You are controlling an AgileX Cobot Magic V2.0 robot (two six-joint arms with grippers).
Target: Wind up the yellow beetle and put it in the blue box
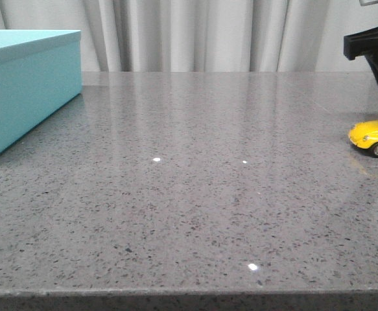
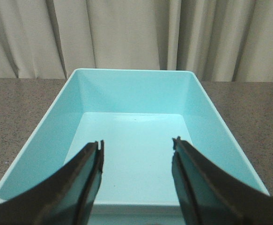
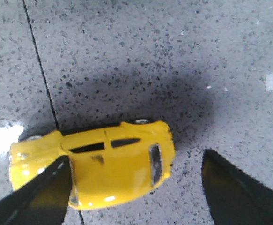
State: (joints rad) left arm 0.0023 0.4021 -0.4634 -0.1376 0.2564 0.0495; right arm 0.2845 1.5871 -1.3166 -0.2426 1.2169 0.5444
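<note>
Speckled tabletop [image 1: 195, 194]; yellow beetle [image 1: 373, 137] half cropped

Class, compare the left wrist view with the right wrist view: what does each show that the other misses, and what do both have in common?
Only the left wrist view shows the blue box, open and empty inside, with curtains behind it. Only the right wrist view shows the yellow beetle seen from above, standing on its wheels, partly between the right claw fingers. Both show the speckled grey table and an open claw; the left claw hovers over the box.
</note>
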